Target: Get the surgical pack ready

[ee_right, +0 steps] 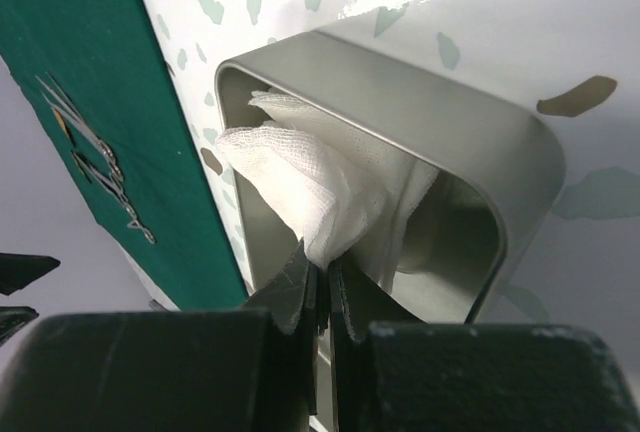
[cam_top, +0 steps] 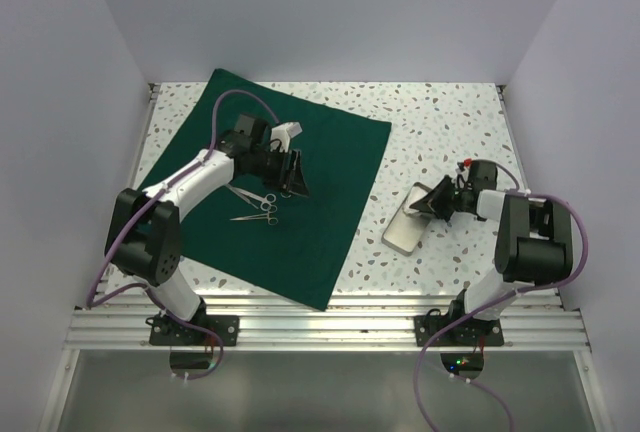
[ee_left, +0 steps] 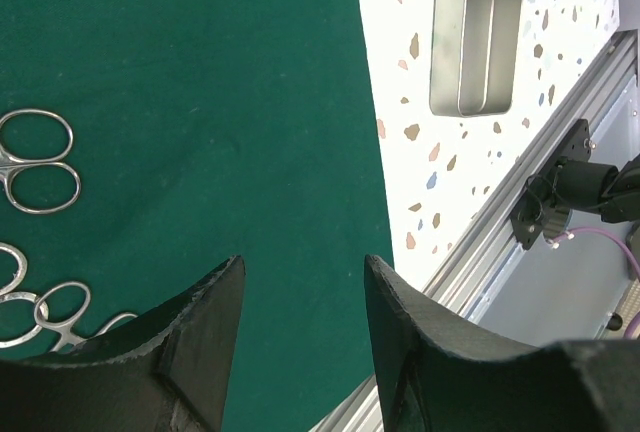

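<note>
Right end effector (ee_right: 322,287) is pinched shut on gauze (ee_right: 300,177) in the tray (ee_right: 480,152); move slowly lest the tray drag. Left end effector (ee_left: 303,322), at nine o'clock, hangs part-open, empty

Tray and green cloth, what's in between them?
Just a bare strip of speckled table separates the tray from the cloth. The top view shows it, and the left wrist view does too.
</note>
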Motion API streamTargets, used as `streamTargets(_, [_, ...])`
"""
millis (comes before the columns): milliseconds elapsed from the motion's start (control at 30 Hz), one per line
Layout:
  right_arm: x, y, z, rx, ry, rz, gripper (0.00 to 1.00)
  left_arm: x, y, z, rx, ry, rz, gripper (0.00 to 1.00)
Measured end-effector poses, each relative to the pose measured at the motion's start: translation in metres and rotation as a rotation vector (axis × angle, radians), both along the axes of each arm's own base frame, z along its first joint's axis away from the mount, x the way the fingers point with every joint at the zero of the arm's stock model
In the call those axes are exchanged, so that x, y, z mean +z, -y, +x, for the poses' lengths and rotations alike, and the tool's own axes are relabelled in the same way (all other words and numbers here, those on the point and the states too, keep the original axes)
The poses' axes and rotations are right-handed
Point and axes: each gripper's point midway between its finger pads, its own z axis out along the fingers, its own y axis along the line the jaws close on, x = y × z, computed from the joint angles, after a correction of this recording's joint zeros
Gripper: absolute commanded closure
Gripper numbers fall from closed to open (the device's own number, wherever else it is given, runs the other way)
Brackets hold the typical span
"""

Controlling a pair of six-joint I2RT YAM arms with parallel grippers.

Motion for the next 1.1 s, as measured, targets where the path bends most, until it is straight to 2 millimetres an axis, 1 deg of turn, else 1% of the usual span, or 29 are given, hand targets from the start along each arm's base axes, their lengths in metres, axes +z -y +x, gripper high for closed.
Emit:
streamTargets(267, [-0.003,0.006,0.002,-0.034,-0.003,-0.019,1.0,0.001,0.0,0.001,0.007,-0.002,0.0,0.45])
streamTargets(300, [-0.003,0.006,0.003,-0.039,-0.003,-0.02,0.98,0.001,0.0,0.001,0.009,-0.001,0.002,0.44])
streamTargets(333, [-0.003,0.007,0.004,-0.044,-0.004,-0.023,0.93,0.001,0.0,0.002,0.013,-0.001,0.004,0.42])
streamTargets(367, [-0.004,0.007,0.004,-0.05,-0.006,-0.024,0.78,0.0,-0.001,0.002,0.019,-0.003,0.008,0.41])
streamTargets(433, [-0.004,0.008,0.004,-0.059,-0.014,-0.023,0.67,-0.001,-0.002,0.004,0.035,-0.007,0.018,0.4])
streamTargets(467, [-0.002,0.008,0.004,-0.059,-0.015,-0.023,0.58,-0.002,-0.003,0.005,0.045,-0.007,0.025,0.4])
streamTargets(533, [0.004,0.009,0.006,-0.063,-0.014,-0.031,0.5,-0.004,-0.006,0.007,0.065,-0.006,0.042,0.4])
streamTargets(567, [0.008,0.011,0.006,-0.067,-0.015,-0.04,0.42,-0.005,-0.007,0.008,0.076,-0.007,0.051,0.41])
streamTargets(633, [0.017,0.015,0.005,-0.079,-0.022,-0.065,0.34,-0.007,-0.01,0.011,0.099,-0.007,0.071,0.41])
streamTargets(767, [0.033,0.02,0.005,-0.089,-0.036,-0.101,0.29,-0.009,-0.014,0.014,0.133,-0.004,0.095,0.4])
streamTargets(900, [0.043,0.021,0.001,-0.082,-0.074,-0.127,0.29,-0.007,-0.019,0.015,0.159,0.002,0.115,0.4])
streamTargets(1033, [0.052,0.023,-0.013,-0.054,-0.119,-0.19,0.3,-0.002,-0.032,0.02,0.221,0.026,0.17,0.39])
streamTargets(1100, [0.059,0.024,-0.02,-0.033,-0.119,-0.221,0.31,0.002,-0.046,0.023,0.28,0.039,0.208,0.38])
